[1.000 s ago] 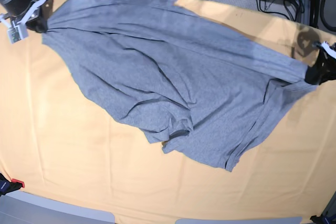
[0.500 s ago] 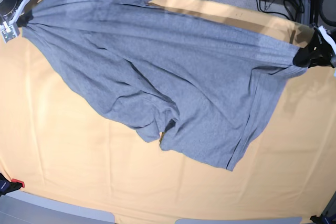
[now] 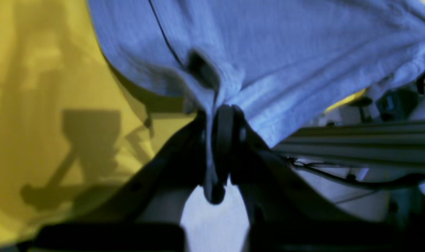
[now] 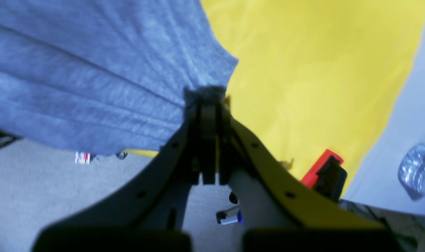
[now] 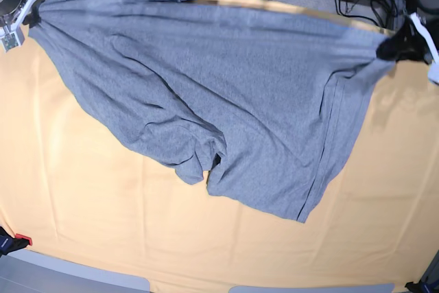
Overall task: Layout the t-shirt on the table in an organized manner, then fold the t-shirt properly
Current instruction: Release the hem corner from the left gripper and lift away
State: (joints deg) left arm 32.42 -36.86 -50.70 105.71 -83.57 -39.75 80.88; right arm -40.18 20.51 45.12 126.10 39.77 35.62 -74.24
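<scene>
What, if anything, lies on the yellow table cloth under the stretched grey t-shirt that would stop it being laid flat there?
Nothing visible does. The left gripper and right gripper each pinch an edge of the t-shirt, and the table around it shows only bare cloth. Whatever the shirt itself covers cannot be seen.

I can read no text, label, brand or number anywhere. The t-shirt (image 5: pixel 226 94) shows plain grey cloth near both pincers.
</scene>
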